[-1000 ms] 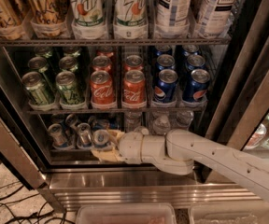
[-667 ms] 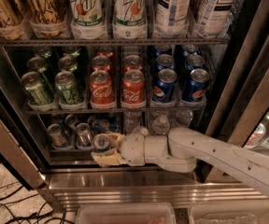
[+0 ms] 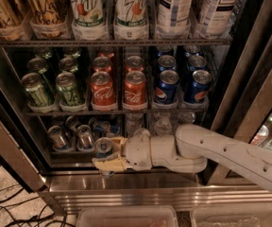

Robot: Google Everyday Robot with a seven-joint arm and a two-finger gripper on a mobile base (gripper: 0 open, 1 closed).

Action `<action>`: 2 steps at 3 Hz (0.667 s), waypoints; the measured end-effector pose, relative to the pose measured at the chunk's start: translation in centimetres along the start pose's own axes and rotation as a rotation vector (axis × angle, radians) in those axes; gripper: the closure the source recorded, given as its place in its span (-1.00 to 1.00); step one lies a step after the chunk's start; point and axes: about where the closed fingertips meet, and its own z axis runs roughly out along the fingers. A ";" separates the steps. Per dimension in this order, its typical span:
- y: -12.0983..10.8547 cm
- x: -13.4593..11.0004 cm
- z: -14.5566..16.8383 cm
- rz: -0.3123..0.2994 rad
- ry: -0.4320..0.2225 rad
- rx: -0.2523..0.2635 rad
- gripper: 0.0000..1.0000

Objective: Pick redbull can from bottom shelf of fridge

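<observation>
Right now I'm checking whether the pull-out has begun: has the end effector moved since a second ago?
Yes, slightly. The end effector is at the redbull can, at the bottom shelf front, below the left Coca-Cola can.

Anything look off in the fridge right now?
One small can at the back of the bottom shelf looks tipped, blue side showing. The claw sits at the front redbull can.

Tan gripper [image 3: 105, 154] at seven o'clock, on a white arm [image 3: 230, 157]; the redbull can [image 3: 103, 146] there seems blue and silver; red Coca-Cola cans [image 3: 103, 88] at its twelve.
</observation>
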 end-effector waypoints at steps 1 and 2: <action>1.3 -1.7 -0.3 0.074 -0.009 0.026 1.00; 2.8 -3.3 -0.1 0.116 -0.032 0.043 1.00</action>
